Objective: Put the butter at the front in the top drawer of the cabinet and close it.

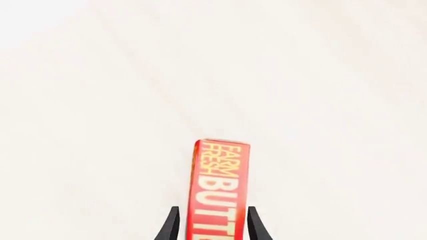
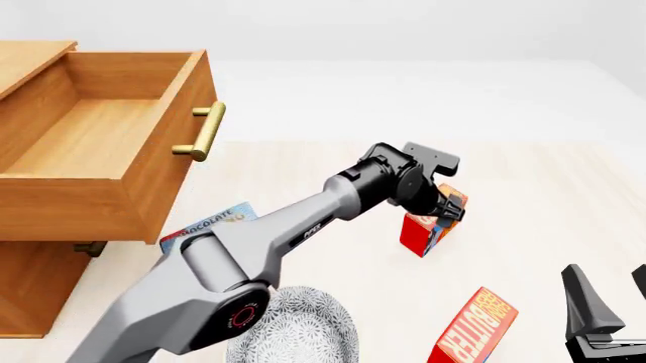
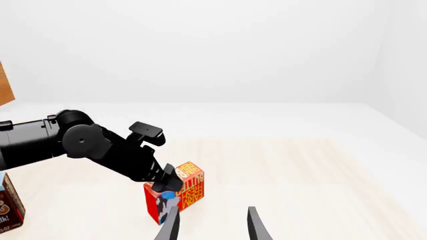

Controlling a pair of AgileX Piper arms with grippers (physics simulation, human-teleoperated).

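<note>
Near the middle of the table, well apart from the cabinet and its pulled-out top drawer: the butter, lying on its long side, straddled from above by the left gripper. Jaws parted either side of the carton, a sliver of table visible beside one finger, so judged not yet clamped. Red faces, orange-yellow "FARM FRESH BUTTER" lettering, a blue cow picture on one side. Taken to be the carton the task means, being the farther forward of two alike. Second carton tilted nearer the camera, close to the right gripper, itself spread wide and holding nothing. Likely light and fairly stiff, with smooth cardboard sides liable to dent or slip under a careless squeeze. Best pinched across its width, as the fingers now stand, and squarely enough to stop any twisting on the lift toward the drawer. Chocolate pudding box lying below the drawer's front.
</note>
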